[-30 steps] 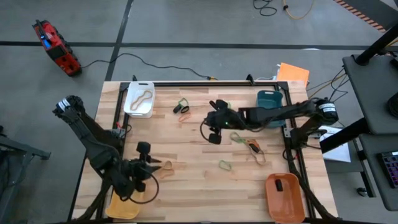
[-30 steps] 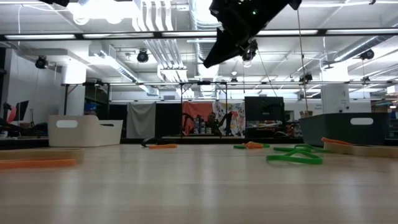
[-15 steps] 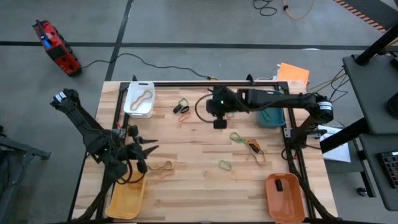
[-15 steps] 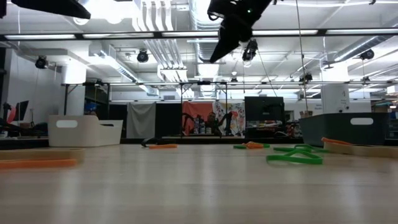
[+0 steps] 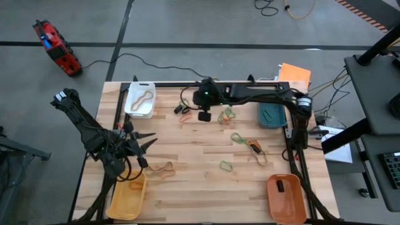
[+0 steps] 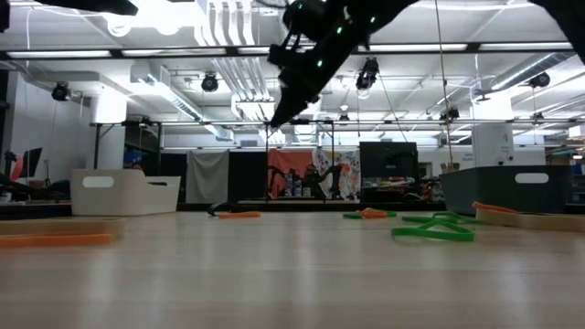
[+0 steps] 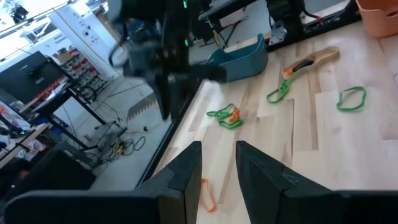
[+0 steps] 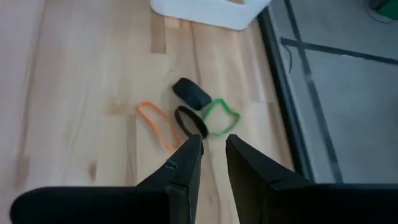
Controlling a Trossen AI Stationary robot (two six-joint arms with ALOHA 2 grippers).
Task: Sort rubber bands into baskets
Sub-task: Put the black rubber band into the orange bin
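My right gripper [image 5: 189,102] hangs open by a narrow gap, empty, above a black [image 8: 191,121], a green [image 8: 221,117] and an orange rubber band [image 8: 155,119] lying flat near the white basket [image 5: 139,100]. My left gripper [image 5: 145,141] is open by a narrow gap, empty, above bare table beyond the yellow basket [image 5: 127,200], which holds an orange band [image 5: 135,186]. More bands lie mid-table: a green-orange cluster [image 5: 226,114], a green one [image 5: 239,137], an orange-tan pair [image 5: 256,149], a green one [image 5: 225,165] and a tan one [image 5: 164,167].
The teal basket [image 5: 272,114] stands at the far right and the orange basket [image 5: 286,199], with a black piece inside, at the near right. The white basket holds a tan band [image 5: 142,97]. A black frame rail [image 8: 292,93] runs along the table's far edge.
My right gripper has swung from the table's middle toward the far left, to the black, green and orange bands by the white basket. My left gripper has drawn away from the near edge toward the far edge, uncovering the yellow basket.
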